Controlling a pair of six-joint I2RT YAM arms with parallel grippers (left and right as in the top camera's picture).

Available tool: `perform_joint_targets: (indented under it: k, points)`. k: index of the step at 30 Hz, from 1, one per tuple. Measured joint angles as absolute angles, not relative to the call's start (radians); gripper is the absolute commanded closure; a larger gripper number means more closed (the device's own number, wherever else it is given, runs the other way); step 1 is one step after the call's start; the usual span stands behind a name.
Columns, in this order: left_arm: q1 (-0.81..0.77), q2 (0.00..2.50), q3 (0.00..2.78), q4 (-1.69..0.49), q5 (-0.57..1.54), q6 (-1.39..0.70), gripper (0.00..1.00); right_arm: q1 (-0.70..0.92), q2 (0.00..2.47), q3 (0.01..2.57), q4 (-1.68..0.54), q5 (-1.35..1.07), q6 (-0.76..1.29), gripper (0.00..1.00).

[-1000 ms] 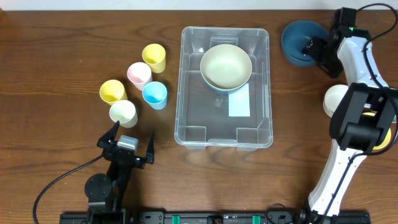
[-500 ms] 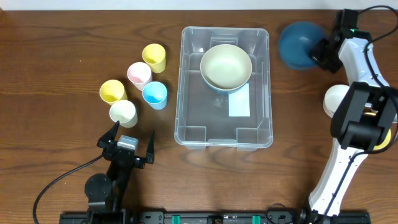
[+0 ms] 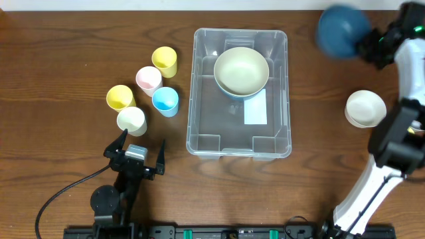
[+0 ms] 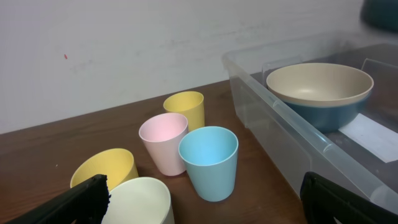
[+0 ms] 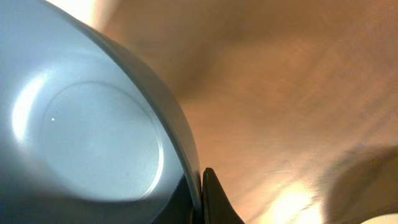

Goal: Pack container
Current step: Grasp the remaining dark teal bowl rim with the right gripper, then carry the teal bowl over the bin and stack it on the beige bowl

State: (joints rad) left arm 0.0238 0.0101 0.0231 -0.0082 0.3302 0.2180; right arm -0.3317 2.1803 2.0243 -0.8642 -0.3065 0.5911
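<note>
The container (image 3: 219,126), a large clear bin, stands mid-table with a white label (image 3: 255,107) on its base. Inside it at the far end, a cream bowl (image 3: 241,70) rests in a blue bowl. At the far right, my right gripper (image 3: 372,48) is shut on the rim of a dark blue bowl (image 3: 342,32) and holds it off the table, blurred. The right wrist view shows that bowl (image 5: 93,124) with its rim pinched between the fingers (image 5: 211,199). My left gripper (image 3: 135,156) stands open near the front edge, with nothing in it.
Several cups stand left of the container: yellow (image 3: 165,61), pink (image 3: 149,79), blue (image 3: 165,101), a second yellow (image 3: 120,98) and cream (image 3: 131,121). A cream bowl (image 3: 365,108) sits on the table at the right, below the raised bowl.
My right gripper has shut on the dark blue bowl's rim and lifted it up and to the right. The left arm has not moved.
</note>
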Motion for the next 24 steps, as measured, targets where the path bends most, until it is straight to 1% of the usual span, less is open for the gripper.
perform_joint_targets:
  k: [3, 5, 8, 10, 13, 15, 18, 24]
  points:
    - [0.024, 0.01, 0.023, -0.008, 0.33, 0.218, 0.02, -0.314, 2.025, 2.064, -0.896, -0.394, 0.558, 0.99]
    - [0.024, 0.01, 0.023, -0.008, 0.33, 0.218, 0.02, -0.271, 1.903, 2.088, -0.957, -0.417, 0.516, 0.99]
    - [0.024, 0.01, 0.023, -0.008, 0.33, 0.218, 0.02, -0.136, 1.757, 2.12, -1.063, -0.405, 0.44, 0.99]
    - [0.024, 0.01, 0.023, -0.008, 0.33, 0.218, 0.02, -0.023, 1.711, 2.131, -1.117, -0.39, 0.402, 0.99]
    - [0.024, 0.01, 0.023, -0.008, 0.33, 0.218, 0.02, 0.102, 1.716, 2.117, -1.148, -0.354, 0.366, 0.99]
    - [0.024, 0.01, 0.023, -0.008, 0.33, 0.218, 0.02, 0.144, 1.752, 2.088, -1.15, -0.309, 0.361, 0.99]
    - [0.024, 0.01, 0.023, -0.008, 0.33, 0.218, 0.02, 0.177, 1.835, 2.034, -1.146, -0.246, 0.362, 0.99]
    - [0.024, 0.01, 0.023, -0.008, 0.33, 0.218, 0.02, 0.193, 1.942, 1.983, -1.132, -0.203, 0.363, 0.99]
